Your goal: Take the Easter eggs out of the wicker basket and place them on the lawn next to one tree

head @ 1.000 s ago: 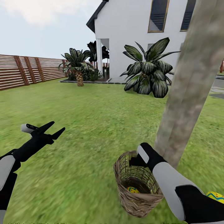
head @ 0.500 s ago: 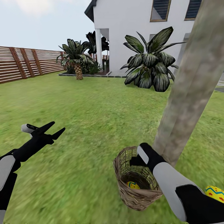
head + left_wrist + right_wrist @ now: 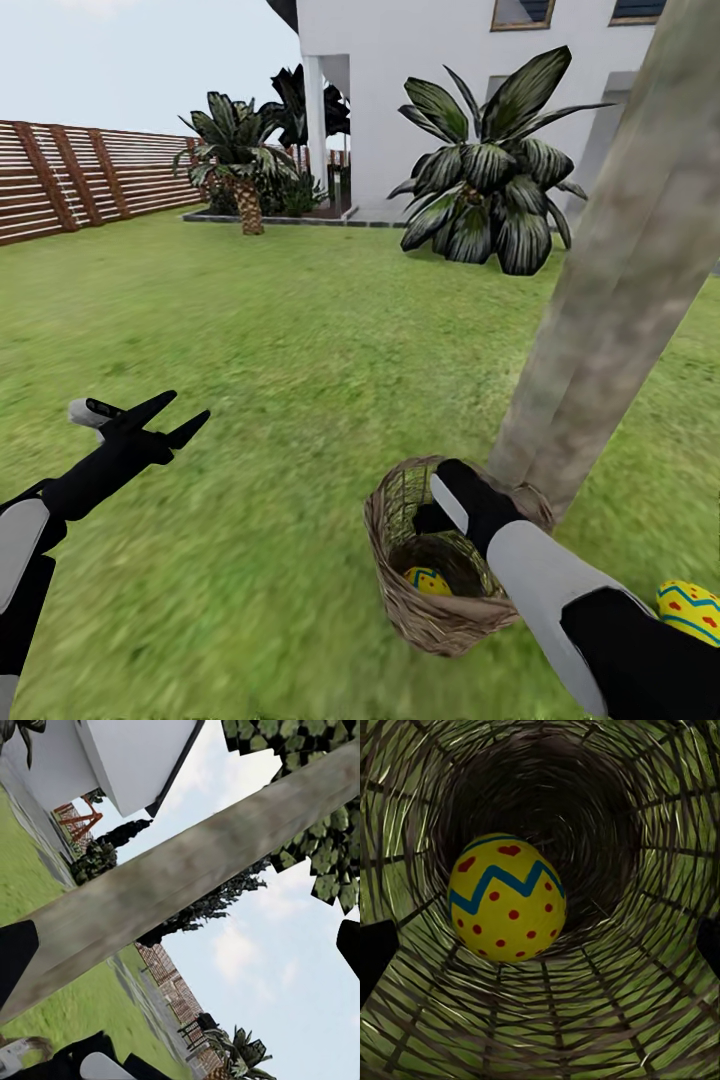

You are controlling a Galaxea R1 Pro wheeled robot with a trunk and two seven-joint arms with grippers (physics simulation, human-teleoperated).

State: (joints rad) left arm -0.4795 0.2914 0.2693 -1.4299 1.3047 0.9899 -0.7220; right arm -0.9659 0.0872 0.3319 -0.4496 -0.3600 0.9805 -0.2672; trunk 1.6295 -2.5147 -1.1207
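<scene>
Reaching into the wicker basket (image 3: 440, 600) at the foot of the tree (image 3: 610, 300), right gripper (image 3: 432, 520) with fingers apart over one egg (image 3: 506, 898) inside, second egg (image 3: 690, 610) on grass (image 3: 300, 350) at near right, left gripper (image 3: 172, 415) open, empty, at left.

No readable text anywhere.
The egg (image 3: 507, 897) in the basket is showing only painted marks: a blue zigzag, red dots and small hearts, no letters or numbers.
</scene>
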